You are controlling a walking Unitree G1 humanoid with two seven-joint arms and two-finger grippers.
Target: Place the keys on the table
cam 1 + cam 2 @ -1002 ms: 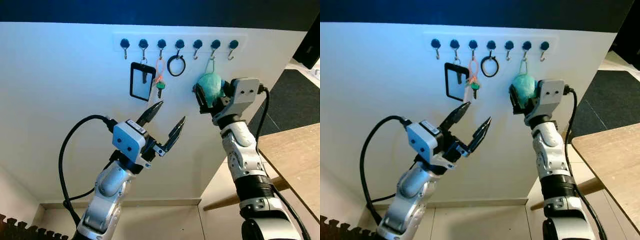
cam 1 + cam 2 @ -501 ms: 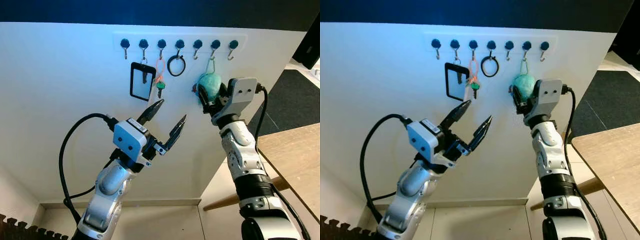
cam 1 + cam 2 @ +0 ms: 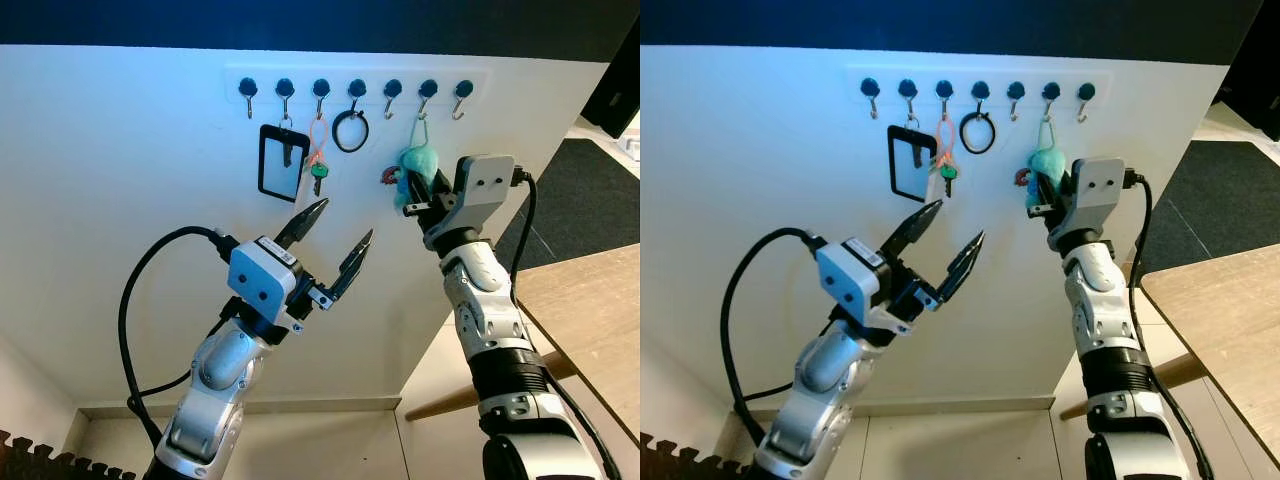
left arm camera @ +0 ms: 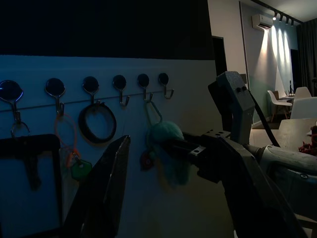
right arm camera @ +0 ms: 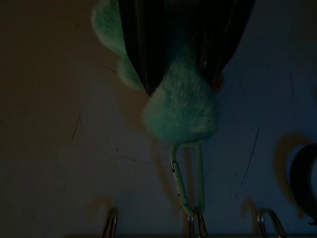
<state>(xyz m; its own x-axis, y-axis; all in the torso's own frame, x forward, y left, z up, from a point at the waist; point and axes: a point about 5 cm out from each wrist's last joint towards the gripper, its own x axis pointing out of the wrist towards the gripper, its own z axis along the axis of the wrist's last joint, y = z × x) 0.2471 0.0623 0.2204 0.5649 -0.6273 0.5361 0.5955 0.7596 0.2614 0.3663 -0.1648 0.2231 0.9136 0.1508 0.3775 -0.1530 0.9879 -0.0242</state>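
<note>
The keys (image 3: 413, 165) are a teal fluffy pom-pom (image 5: 183, 111) with a small red piece (image 3: 388, 176) beside it. They hang by a green carabiner (image 5: 188, 181) from the sixth hook (image 3: 427, 91) of the wall rail. My right gripper (image 3: 408, 192) is raised to the wall and shut on the pom-pom, whose fluff bulges out past the black fingers (image 5: 148, 44). The carabiner is still on the hook. My left gripper (image 3: 344, 220) is open in mid-air, lower and to the left, holding nothing.
The rail (image 3: 355, 88) also carries a black card holder (image 3: 281, 160), an orange loop with a green key (image 3: 319, 170) and a black ring (image 3: 352, 131). A wooden table (image 3: 590, 310) stands at the lower right, with a dark mat (image 3: 590, 200) behind it.
My right gripper's fingers have closed in on the pom-pom, which now looks squeezed narrower, and the red piece shows beside it. The left arm has hardly moved.
</note>
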